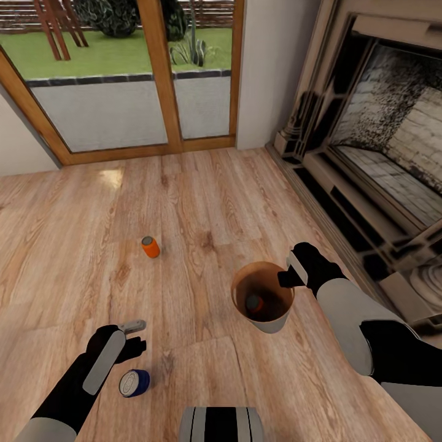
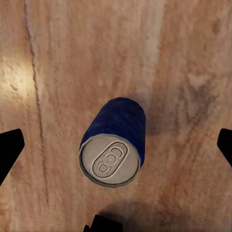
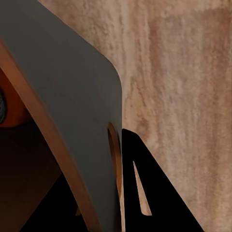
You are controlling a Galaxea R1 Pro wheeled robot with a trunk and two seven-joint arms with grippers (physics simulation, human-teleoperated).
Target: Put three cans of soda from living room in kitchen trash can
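Observation:
The dark blue can of soda (image 1: 134, 383) (image 2: 116, 140) stands upright on the light wood floor. My left gripper (image 1: 136, 336) (image 2: 116, 150) hovers open over it, one fingertip on each side and apart from it. One bright orange can (image 1: 150, 247) stands further off on the floor. The other orange can (image 1: 253, 303) (image 3: 6, 108) lies inside the tash can (image 1: 270, 322) (image 3: 72, 96), pale outside and copper-brown inside. My right gripper (image 1: 286, 276) (image 3: 118, 183) is shut on the bin's rim, one finger (image 3: 145, 198) outside the wall.
This is the living room. Wood-framed glass doors (image 1: 159, 73) stand at the far side, with a lawn beyond. The ornate stone fireplace (image 1: 380, 153) and its hearth ledge run along the right. Open floor lies between the cans and the doors.

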